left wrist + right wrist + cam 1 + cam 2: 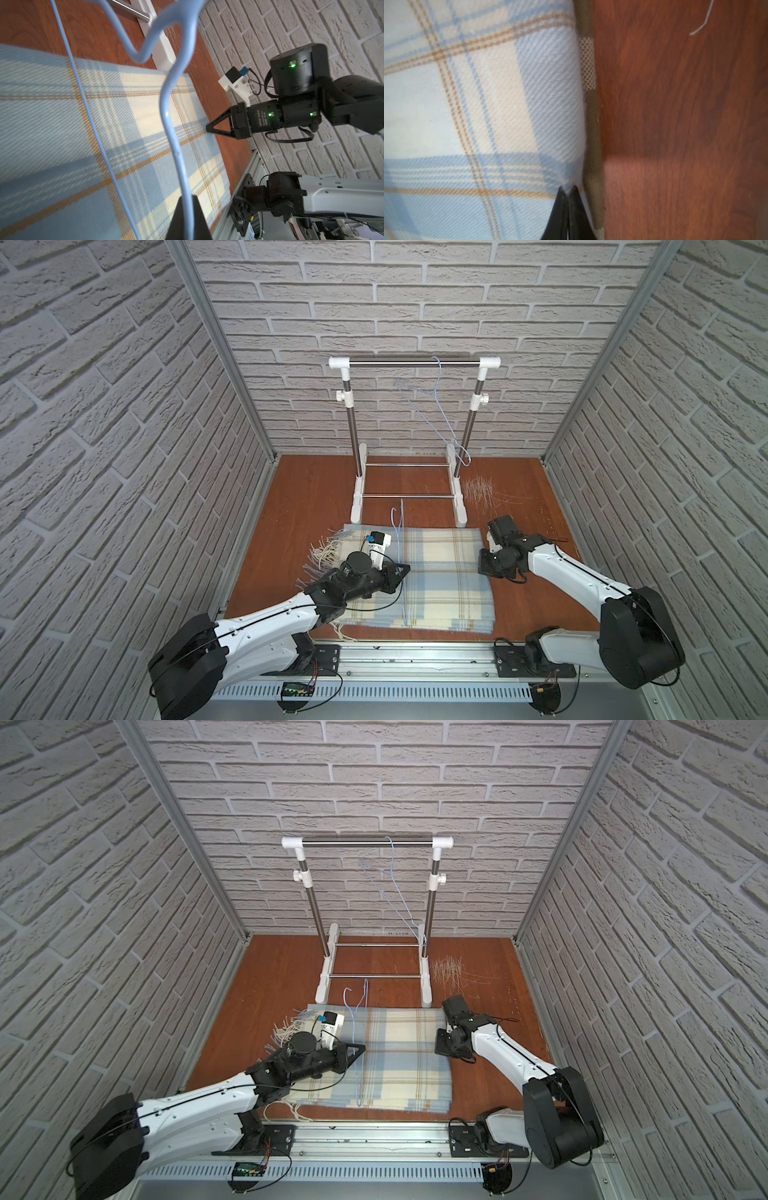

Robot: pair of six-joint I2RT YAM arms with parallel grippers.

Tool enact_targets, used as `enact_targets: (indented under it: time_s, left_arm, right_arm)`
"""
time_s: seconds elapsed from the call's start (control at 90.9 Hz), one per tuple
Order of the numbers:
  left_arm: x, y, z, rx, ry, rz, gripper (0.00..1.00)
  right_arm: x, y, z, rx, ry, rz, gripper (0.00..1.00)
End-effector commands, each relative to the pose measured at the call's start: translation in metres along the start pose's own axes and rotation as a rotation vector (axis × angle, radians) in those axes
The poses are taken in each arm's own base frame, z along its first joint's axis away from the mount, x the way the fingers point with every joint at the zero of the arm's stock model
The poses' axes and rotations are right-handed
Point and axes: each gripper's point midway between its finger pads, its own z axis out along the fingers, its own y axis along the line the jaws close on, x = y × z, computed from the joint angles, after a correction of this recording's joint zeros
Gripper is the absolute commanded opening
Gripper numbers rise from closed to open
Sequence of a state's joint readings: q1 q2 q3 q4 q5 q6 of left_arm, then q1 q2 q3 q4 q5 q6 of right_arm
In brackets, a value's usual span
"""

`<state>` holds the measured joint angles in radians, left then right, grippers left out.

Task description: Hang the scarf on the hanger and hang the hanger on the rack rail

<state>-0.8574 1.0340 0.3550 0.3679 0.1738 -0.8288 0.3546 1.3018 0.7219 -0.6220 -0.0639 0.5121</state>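
Here, a folded woollen scarf [449,572] in pale blue, cream and tan plaid lies flat on the reddish-brown wooden surface [307,506], its fringed end [324,551] toward the left arm's side. In the right wrist view, the right end effector [568,194] has its two black fingers pressed together on the scarf's edge, and a small peak of cloth is pinched up between the tips. The left wrist view shows the same end effector [208,126] meeting that edge low, close to the surface. The left end effector [186,207] is clamped on a light blue wire hanger [166,116]. In both top views the hanger stands on edge above the left part of the scarf, with its hook reaching past the scarf's far edge toward the rack and its long straight wire running across the cloth to the near edge. We cannot tell whether that wire touches the cloth. Behind the scarf stands a white and chrome garment rack [414,362], well apart from both end effectors, with a second hanger [436,377] of the same light blue wire hooked over its top bar and hanging askew. Loose pale threads [478,489] lie on the surface just beside the rack's right foot.
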Motion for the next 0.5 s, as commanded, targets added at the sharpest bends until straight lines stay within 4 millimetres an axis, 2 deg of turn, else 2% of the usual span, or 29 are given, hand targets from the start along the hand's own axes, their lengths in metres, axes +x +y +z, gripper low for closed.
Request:
enact_targets:
  time_s: [0.0,0.143,0.209,0.286,0.341,0.418,0.484]
  left_arm:
    - [0.003,-0.001,0.003,0.016,-0.024,0.021,0.00]
    - [0.024,0.016,-0.005,-0.031,0.002,0.000,0.00]
    - [0.030,0.025,-0.011,-0.055,0.004,-0.010,0.00]
    - [0.034,0.032,-0.018,-0.077,-0.001,-0.017,0.00]
    - [0.035,0.036,-0.023,-0.093,-0.006,-0.017,0.00]
    - [0.036,0.040,-0.029,-0.116,-0.013,-0.012,0.00]
    - [0.036,0.044,-0.033,-0.130,-0.022,-0.010,0.00]
  right_arm:
    - [0.004,0.006,-0.012,-0.022,0.001,-0.031,0.03]
    - [-0.003,0.027,-0.041,-0.066,-0.041,-0.074,0.03]
    - [-0.005,0.050,-0.058,-0.106,-0.057,-0.118,0.03]
    - [-0.008,0.090,-0.075,-0.175,-0.079,-0.182,0.03]
    - [-0.006,0.125,-0.079,-0.235,-0.084,-0.228,0.03]
    - [0.001,0.175,-0.076,-0.328,-0.067,-0.285,0.03]
    - [0.007,0.220,-0.062,-0.399,-0.056,-0.324,0.03]
